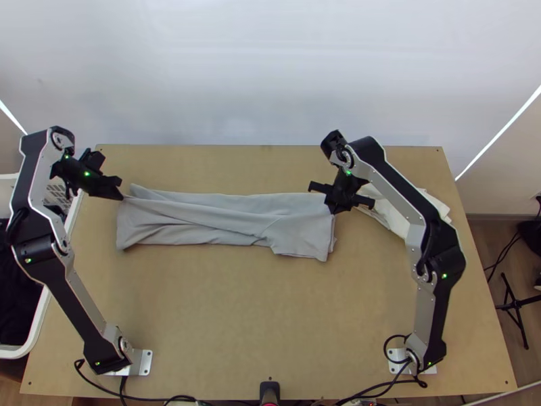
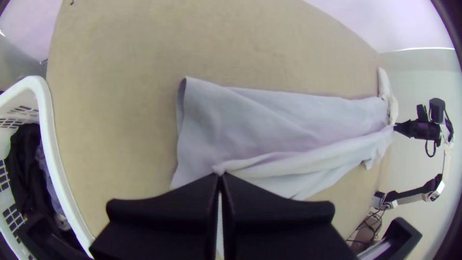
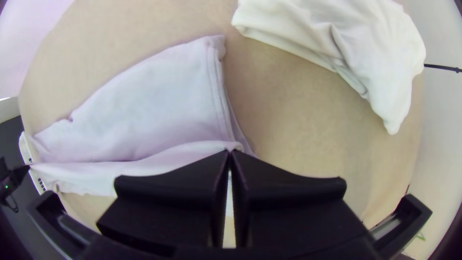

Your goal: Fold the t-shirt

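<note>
ok so my left hand (image 2: 220, 174) and right hand (image 3: 230, 151) each pinch the tee (image 1: 223, 220), its long axis running between them

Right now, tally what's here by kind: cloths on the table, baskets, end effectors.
Cloths: 2 (grey t-shirt, white cloth)
Baskets: 1 (white basket)
End effectors: 2 (left end effector, right end effector)
Total: 5
</note>
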Available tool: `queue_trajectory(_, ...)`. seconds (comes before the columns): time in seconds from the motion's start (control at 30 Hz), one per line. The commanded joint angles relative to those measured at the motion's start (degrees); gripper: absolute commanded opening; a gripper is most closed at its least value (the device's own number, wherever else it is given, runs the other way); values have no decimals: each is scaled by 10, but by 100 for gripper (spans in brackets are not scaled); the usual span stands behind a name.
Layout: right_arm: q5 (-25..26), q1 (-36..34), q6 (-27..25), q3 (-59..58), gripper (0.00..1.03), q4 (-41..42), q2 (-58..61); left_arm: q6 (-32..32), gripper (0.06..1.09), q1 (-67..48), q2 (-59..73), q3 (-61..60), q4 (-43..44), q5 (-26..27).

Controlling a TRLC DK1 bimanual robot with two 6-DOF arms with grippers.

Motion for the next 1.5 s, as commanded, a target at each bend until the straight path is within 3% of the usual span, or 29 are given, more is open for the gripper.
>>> queue_trajectory(0.0,12,-4,2,20,3,2,34,-4,9,-13,35,53,1,1)
queue_trajectory(1.2,44,-11,18,152,4,42,153,-9,9,-32,103,100,17,3)
queue_trajectory(1.23,45,-10,18,152,12,43,152,-12,10,-32,103,100,25,8)
queue_trajectory(1.27,45,-10,15,155,27,44,151,-17,27,-32,103,101,30,9)
queue_trajectory(1.33,36,-7,11,159,64,44,146,-21,94,-31,101,102,38,9)
queue_trajectory(1.37,25,-7,9,159,86,43,140,-29,104,-29,102,102,53,9)
queue_trajectory(1.4,22,-7,7,159,100,43,133,-46,104,-28,101,104,72,9)
queue_trajectory(1.47,22,-7,5,158,100,43,107,-58,104,-23,96,110,85,16)
